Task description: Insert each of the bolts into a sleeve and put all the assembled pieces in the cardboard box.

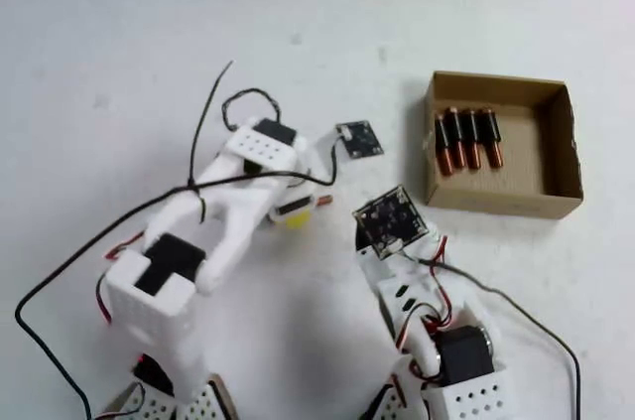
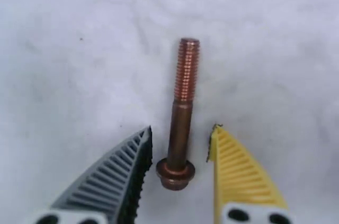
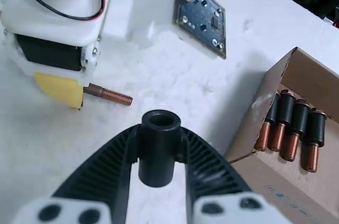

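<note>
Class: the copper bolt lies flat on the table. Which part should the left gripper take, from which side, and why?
Grip the bolt on its smooth shank near the flanged head, coming from above with the left gripper straddling it. It lies flat on the table, so only its sides are free, and this likely leaves the threaded end clear for the sleeve in the right gripper.

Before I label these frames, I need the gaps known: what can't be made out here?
High view: the left arm covers the bolt except its threaded tip.
High view: the camera board covers the right gripper and the sleeve it holds.
Right wrist view: the picture's edge cuts off part of the cardboard box.
</note>
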`<act>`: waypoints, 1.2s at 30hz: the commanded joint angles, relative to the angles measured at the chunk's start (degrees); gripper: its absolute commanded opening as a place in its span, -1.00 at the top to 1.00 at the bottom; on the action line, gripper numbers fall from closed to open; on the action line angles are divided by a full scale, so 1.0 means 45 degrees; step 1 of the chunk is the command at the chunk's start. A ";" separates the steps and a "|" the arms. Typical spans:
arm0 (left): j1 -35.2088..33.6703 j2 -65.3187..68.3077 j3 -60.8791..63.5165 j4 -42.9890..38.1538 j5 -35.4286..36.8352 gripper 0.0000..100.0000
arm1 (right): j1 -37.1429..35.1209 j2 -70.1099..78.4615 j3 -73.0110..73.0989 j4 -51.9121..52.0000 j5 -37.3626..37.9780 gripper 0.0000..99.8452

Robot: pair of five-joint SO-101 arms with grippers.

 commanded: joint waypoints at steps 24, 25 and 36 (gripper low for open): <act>-0.0576 0.0733 -0.0430 -0.0156 -0.2325 0.90 | 0.0107 -0.0186 -0.0137 -0.0244 -0.0039 0.97; -0.0635 0.0733 -0.0430 -0.0156 -0.2325 0.93 | 0.0107 -0.0186 -0.0137 -0.0244 -0.0039 0.97; -0.1104 0.0635 -0.2227 0.3399 -0.2364 0.94 | 0.0088 -0.0186 -0.0137 -0.0244 -0.0039 0.97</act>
